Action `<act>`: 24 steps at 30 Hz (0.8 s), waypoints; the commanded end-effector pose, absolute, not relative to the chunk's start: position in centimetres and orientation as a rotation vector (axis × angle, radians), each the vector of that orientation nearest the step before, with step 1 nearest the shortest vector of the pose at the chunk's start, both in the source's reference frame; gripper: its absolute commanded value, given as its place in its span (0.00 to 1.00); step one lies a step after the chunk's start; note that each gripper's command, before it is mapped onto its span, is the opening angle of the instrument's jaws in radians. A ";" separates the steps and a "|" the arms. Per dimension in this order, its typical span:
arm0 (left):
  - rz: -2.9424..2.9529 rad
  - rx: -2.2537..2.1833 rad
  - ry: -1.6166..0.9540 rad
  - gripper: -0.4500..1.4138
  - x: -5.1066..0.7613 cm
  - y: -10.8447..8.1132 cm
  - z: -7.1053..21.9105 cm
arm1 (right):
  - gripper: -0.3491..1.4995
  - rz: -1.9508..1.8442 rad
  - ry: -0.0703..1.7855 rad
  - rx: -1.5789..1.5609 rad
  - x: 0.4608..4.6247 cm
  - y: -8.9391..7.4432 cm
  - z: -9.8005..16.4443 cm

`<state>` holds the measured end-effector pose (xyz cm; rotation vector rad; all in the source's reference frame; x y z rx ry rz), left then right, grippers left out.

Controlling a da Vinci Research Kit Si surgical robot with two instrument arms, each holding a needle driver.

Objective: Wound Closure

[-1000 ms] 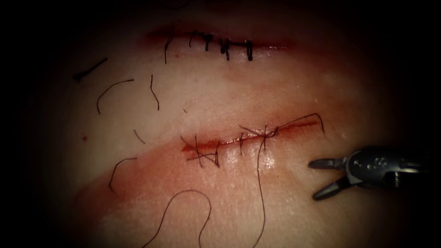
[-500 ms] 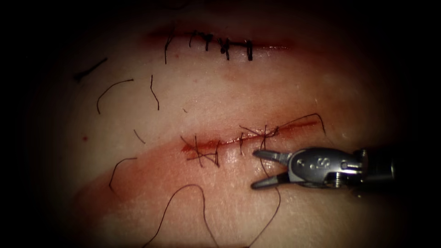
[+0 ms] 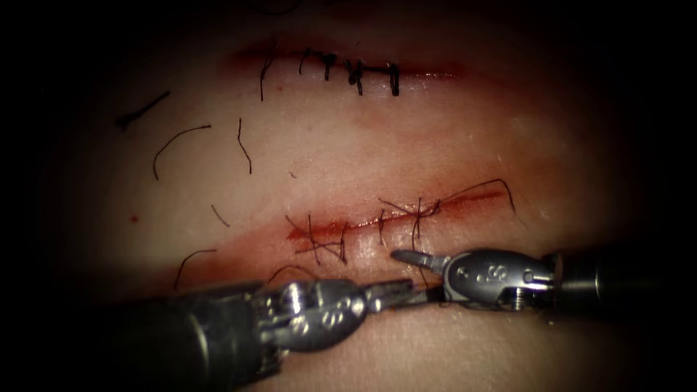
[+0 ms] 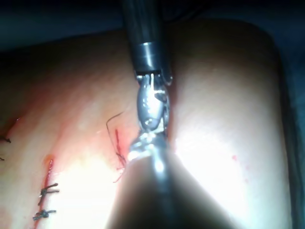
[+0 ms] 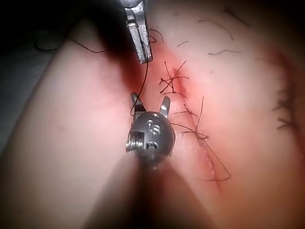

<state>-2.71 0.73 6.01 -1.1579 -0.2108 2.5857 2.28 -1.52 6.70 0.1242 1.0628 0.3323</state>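
The tissue [image 3: 450,138] has a cut [image 3: 363,221] across its middle, crossed by several dark stitches. A long thread [image 3: 415,231] hangs down from the stitch near the cut's right end. Just below the cut, my left tool [image 3: 398,292] reaches in from the lower left, its jaws shut on this thread. In the right wrist view the left tool [image 5: 143,53] holds the thread [image 5: 144,78], which runs down to the right tool [image 5: 150,101]. My right tool [image 3: 408,276] stands open, its jaws just short of the left tool's tip, holding nothing.
A second cut [image 3: 348,71] farther back is closed with several dark stitches. Cut ends of thread [image 3: 178,141] lie loose on the tissue to the left. Red fluid [image 3: 239,261] stains the tissue below the cut's left end.
The right tool moved left from the right edge to just below the cut, jaws still open. The left tool came in from the lower left and met it at the hanging thread.
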 end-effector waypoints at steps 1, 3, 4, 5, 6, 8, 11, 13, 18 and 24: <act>2.584 -1.156 -0.218 0.00 -2.79 0.7 6.1 | 0.81 0.332 1.064 0.130 2.29 -1.6 6.7; 2.582 -1.160 -0.218 0.00 -2.86 0.9 6.2 | 0.81 0.332 1.066 0.134 2.25 -1.6 6.7; 2.579 -1.160 -0.219 0.00 -2.88 0.9 6.3 | 0.81 0.331 1.067 0.135 2.24 -1.6 6.7; 2.576 -1.165 -0.218 0.00 -2.88 1.0 6.3 | 0.81 0.330 1.067 0.135 2.23 -1.6 6.7; 2.583 -1.152 -0.225 0.00 -2.88 1.1 6.5 | 0.81 0.327 1.069 0.136 2.21 -1.7 6.7; 2.588 -1.143 -0.230 0.00 -2.87 1.1 6.5 | 0.81 0.324 1.072 0.139 2.18 -1.7 6.7; 2.598 -1.128 -0.239 0.00 -2.84 1.2 6.7 | 0.80 0.320 1.093 0.141 2.16 -1.7 6.7; 2.608 -1.117 -0.245 0.00 -2.83 1.3 6.8 | 0.80 0.327 1.120 0.141 2.15 -1.7 6.7; 2.624 -1.102 -0.248 0.00 -2.89 1.3 7.0 | 0.74 0.353 1.258 0.152 2.15 -1.7 6.7; 2.639 -1.111 -0.280 0.00 -3.08 1.2 7.1 | 0.73 0.369 1.359 0.207 2.33 -1.7 6.7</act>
